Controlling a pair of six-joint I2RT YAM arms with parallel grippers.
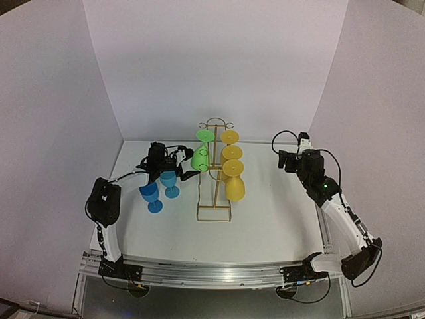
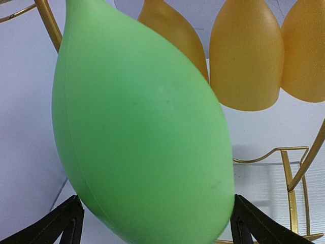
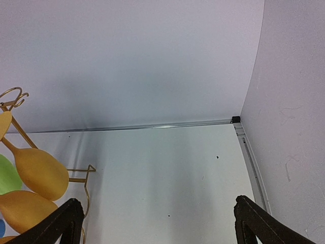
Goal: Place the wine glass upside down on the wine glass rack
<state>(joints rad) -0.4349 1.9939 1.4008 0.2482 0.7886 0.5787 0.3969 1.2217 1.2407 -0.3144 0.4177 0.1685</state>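
Glass (image 2: 142, 132), smooth green, is hanging inverted on the left of the wire rack (image 1: 214, 220); left gripper (image 2: 156, 198) is gaping around it, right gripper (image 3: 156, 199) gaping empty in open room rightward.

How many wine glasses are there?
6. Three yellow glasses hang on the rack's right, one green glass on its left; two blue glasses stand on the table. None seems hidden.

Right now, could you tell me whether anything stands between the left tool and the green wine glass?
Nothing visible does. The green wine glass hangs upside down on the wine glass rack, its bowl between the open fingers of the left tool; the yellow glasses hang beyond it.
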